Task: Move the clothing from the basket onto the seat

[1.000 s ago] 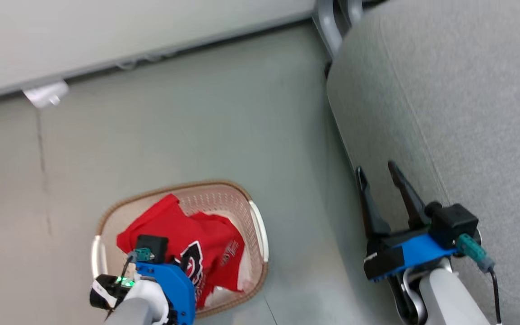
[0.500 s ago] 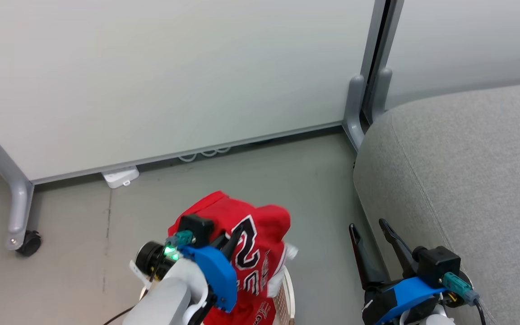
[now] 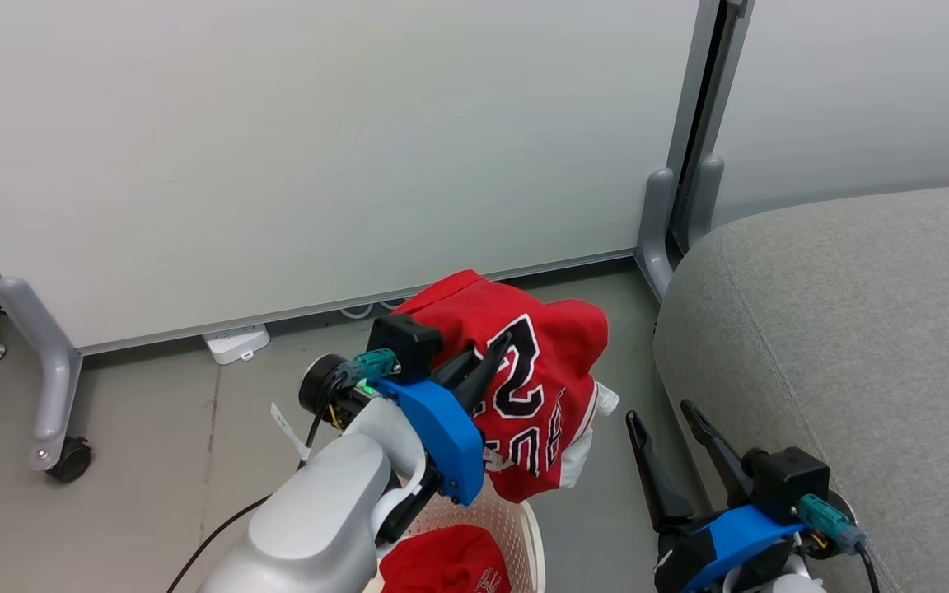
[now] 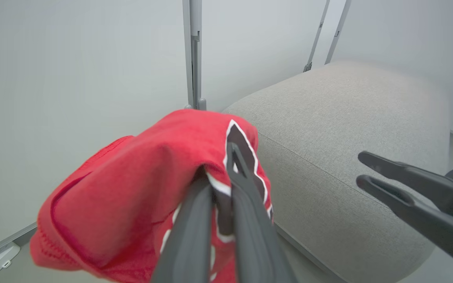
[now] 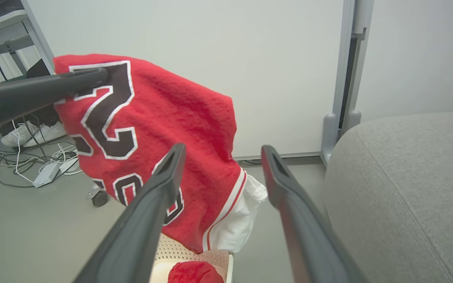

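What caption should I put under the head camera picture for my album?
Left gripper holds a red numbered jersey above the basket, beside the grey seat.

Numbered red jersey, black-and-white numerals, white trim: hangs bunched in the air above cream perforated basket. Second red garment crumpled inside basket. Grey upholstered seat near.

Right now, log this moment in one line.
left gripper: shut on red numbered jersey, above cream perforated basket; right gripper: open; second red garment: in basket; grey fabric seat: at right
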